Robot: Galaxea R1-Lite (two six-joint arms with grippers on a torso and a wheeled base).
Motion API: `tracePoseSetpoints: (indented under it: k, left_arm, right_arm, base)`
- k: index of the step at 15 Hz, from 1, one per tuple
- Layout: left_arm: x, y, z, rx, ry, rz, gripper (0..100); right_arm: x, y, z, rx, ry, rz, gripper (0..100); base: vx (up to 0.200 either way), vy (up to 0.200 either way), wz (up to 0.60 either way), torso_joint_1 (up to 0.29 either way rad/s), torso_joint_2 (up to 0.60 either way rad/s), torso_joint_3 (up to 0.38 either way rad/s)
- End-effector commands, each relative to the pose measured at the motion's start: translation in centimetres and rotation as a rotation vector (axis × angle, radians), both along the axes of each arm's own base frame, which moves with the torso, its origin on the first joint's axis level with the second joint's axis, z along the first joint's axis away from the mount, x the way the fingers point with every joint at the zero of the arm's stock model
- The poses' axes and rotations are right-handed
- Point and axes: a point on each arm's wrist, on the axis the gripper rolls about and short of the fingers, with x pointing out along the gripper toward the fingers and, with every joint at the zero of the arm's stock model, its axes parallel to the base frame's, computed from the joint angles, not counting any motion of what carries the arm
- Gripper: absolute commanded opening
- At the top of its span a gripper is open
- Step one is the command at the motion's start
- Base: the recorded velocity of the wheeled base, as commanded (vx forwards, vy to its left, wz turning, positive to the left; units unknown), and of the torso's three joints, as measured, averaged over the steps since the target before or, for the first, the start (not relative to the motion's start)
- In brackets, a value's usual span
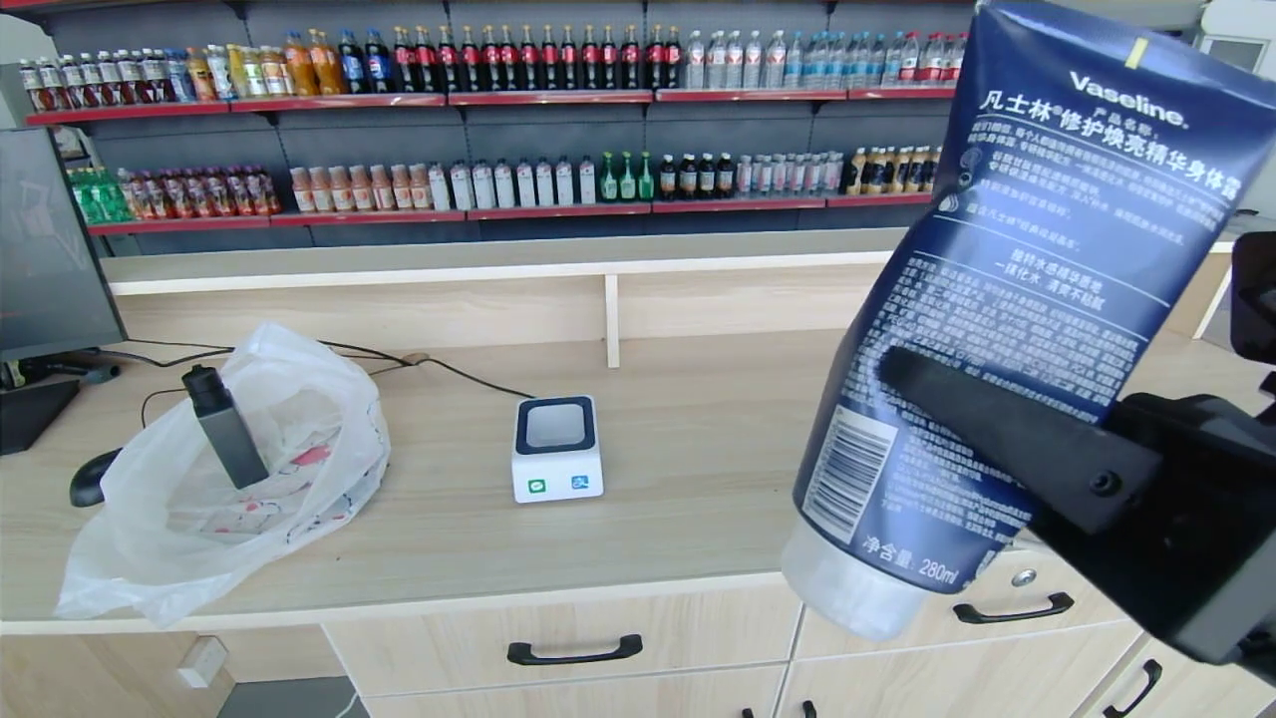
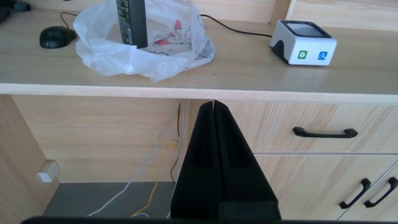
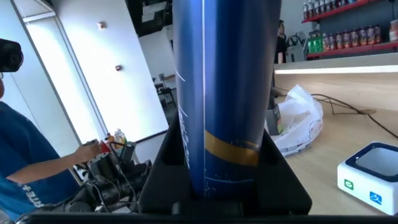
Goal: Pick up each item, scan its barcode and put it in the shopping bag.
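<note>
A large dark blue lotion tube [image 1: 1037, 259] hangs high at the right, close to the head camera, cap end down and its barcode [image 1: 848, 469] facing the camera. My right gripper [image 1: 957, 399] is shut on it; in the right wrist view the tube [image 3: 217, 74] stands between the fingers [image 3: 163, 149]. The white barcode scanner [image 1: 557, 447] sits mid-counter, window up. At the left lies the open plastic shopping bag [image 1: 299, 469] with a grey bottle [image 1: 224, 424] standing in it. My left gripper [image 2: 213, 115] is shut and empty, below the counter edge in front of the cabinets.
A black mouse [image 1: 90, 479] lies left of the bag, and a monitor [image 1: 50, 239] stands at the far left. A cable [image 1: 469, 377] runs behind the scanner. Drawers with black handles [image 1: 574, 653] front the counter. Shelves of bottles [image 1: 558, 70] line the back wall.
</note>
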Motion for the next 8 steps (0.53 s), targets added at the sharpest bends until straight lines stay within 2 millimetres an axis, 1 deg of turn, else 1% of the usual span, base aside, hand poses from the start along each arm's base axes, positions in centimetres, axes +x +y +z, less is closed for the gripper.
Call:
tracePoseSetpoints:
  k: [1,4,8]
  left_arm:
    - [0.01,0.00,-0.02,0.000,0.001,-0.001,0]
    - [0.01,0.00,-0.02,0.000,0.001,0.001,0]
    - [0.01,0.00,-0.02,0.000,0.001,0.001,0]
  right_arm:
    - [0.27,0.27,0.40,0.017,0.009,0.016,0]
    - [0.01,0.20,0.53,0.010,0.020,0.088,0]
    - [0.05,0.31,1.04,0.020,0.015,0.119,0]
  base:
    - [0.000,0.000,0.00,0.000,0.00,0.000]
    - [0.000,0.000,0.00,0.000,0.00,0.000]
    - [0.000,0.000,0.00,0.000,0.00,0.000]
